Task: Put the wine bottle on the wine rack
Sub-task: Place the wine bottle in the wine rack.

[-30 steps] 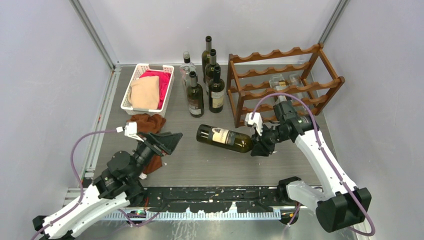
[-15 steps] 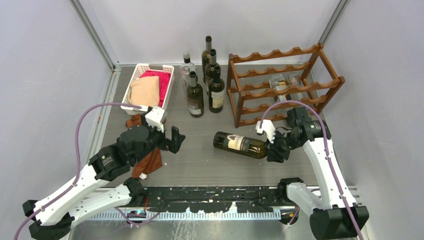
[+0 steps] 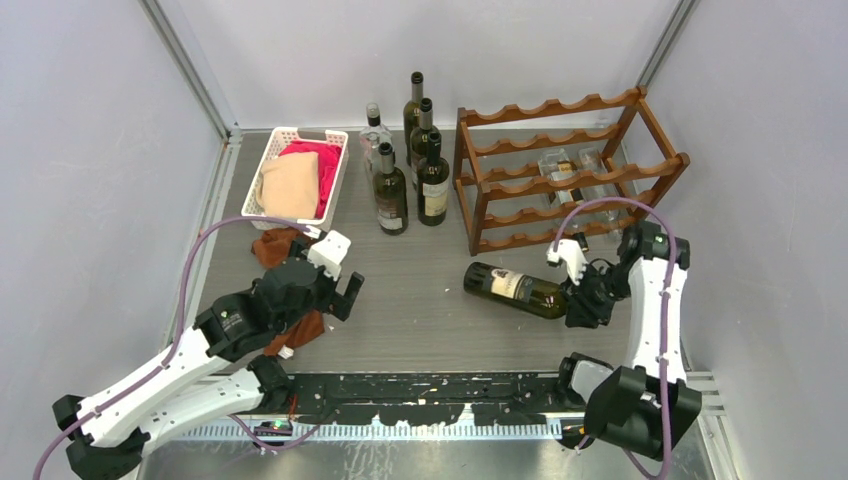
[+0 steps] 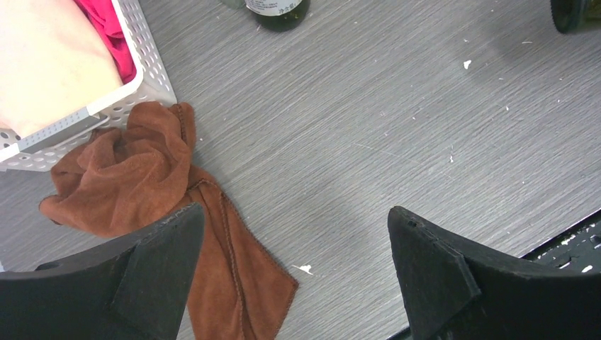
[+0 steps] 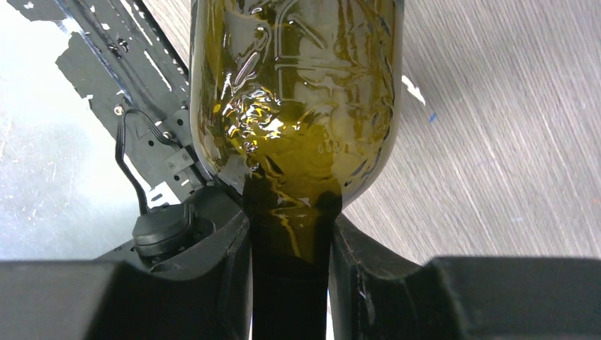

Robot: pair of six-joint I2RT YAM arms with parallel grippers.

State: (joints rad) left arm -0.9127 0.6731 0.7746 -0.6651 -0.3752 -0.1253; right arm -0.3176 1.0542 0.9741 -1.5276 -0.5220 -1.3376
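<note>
Grey scuffed tabletop (image 3: 420, 325) is filling the floor of the white-walled enclosure. The wine bottle (image 3: 513, 288) is lying roughly level over it, in front of the wine rack (image 3: 560, 178) and apart from it, its base pointing toward the left arm's side.

The right gripper (image 3: 577, 300) is pinching the bottle by the neck alone, its fingers (image 5: 212, 273) partly closed against the dark glass (the whole heavy body is hanging out beyond the grip). I cannot tell whether the bottle is touching the table or riding just above it. The left gripper (image 3: 345, 285) is hovering wide open and holding nothing, above a brown cloth (image 4: 142, 184).

The main risk is coming from that neck-only hold. Smooth round glass is likely to twist or slide between the pads as the arm is lifting, letting the base droop or drop. A drooping base could be catching a scalloped rail, or be knocking the clear bottles (image 3: 572, 165) already lying in the rack. A wide swing could also be clipping the standing bottles (image 3: 410, 170) to the rack's left.
</note>
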